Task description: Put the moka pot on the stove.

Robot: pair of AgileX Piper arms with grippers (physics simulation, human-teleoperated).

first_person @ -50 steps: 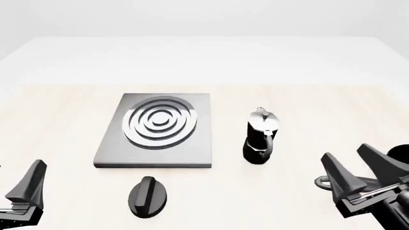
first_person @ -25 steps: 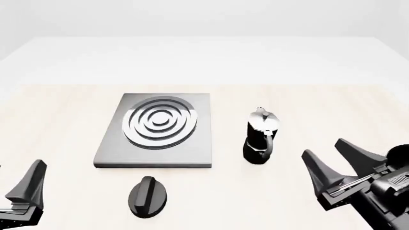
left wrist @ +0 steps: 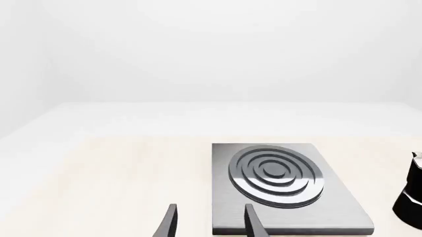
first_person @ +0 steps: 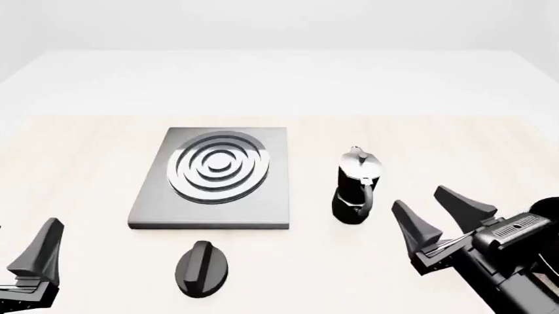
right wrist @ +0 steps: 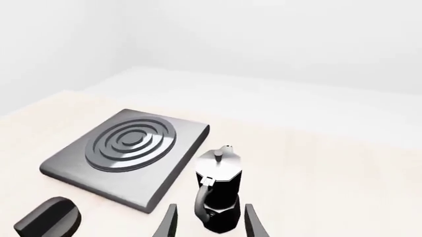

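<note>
Moka pot (first_person: pixel 357 188) upright on tabletop (first_person: pixel 436 144), just right of stove (first_person: pixel 214 176), handle facing near side. Right pincer (first_person: pixel 430 224) nearer, jaws wide, empty, pot ahead and left of it. Left pincer (left wrist: pixel 208 222) far beyond stove's other side, jaws apart, empty.

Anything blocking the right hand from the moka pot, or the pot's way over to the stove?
Nothing visible. The right hand is open with bare table up to the moka pot, and only bare table separates it from the stove.
</note>
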